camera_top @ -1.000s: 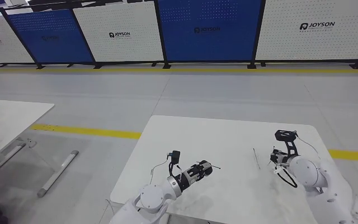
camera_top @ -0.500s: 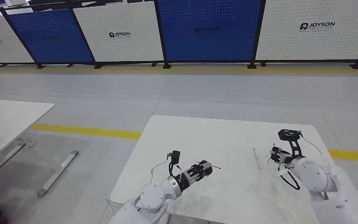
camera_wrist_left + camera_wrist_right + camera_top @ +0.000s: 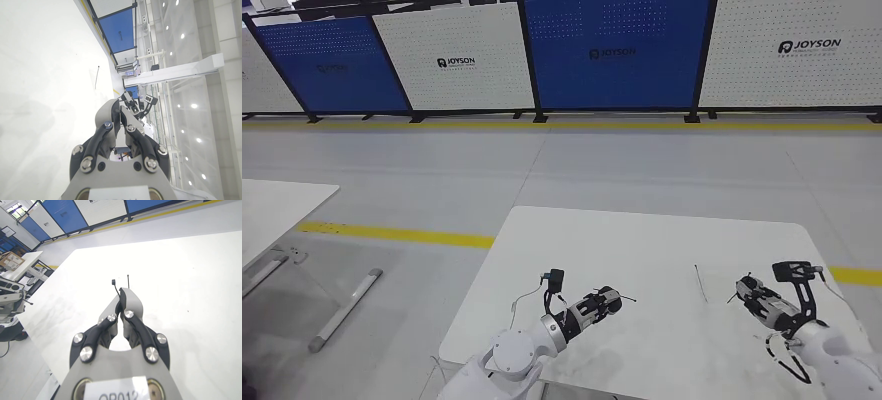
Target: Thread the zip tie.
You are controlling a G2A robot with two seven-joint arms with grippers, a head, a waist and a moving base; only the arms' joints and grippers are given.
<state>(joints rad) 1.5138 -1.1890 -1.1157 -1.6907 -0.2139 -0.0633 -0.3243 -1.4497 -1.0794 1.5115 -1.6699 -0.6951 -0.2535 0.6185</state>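
Two pincers are squeezed shut over one white table.

The right pincer (image 3: 120,292) is pinching a black zip tie (image 3: 114,284), and the little square head pokes out past its fingertips. The left pincer (image 3: 119,108) is closed too. From the top view it pinches a thin black strip (image 3: 626,296) that sticks out toward the right pincer. A second zip tie (image 3: 128,281) lies flat on the table (image 3: 642,240), between the two pincers and nearer the right one. Nothing is touching it. The two pincers are well apart, each over about the middle of the table's depth.
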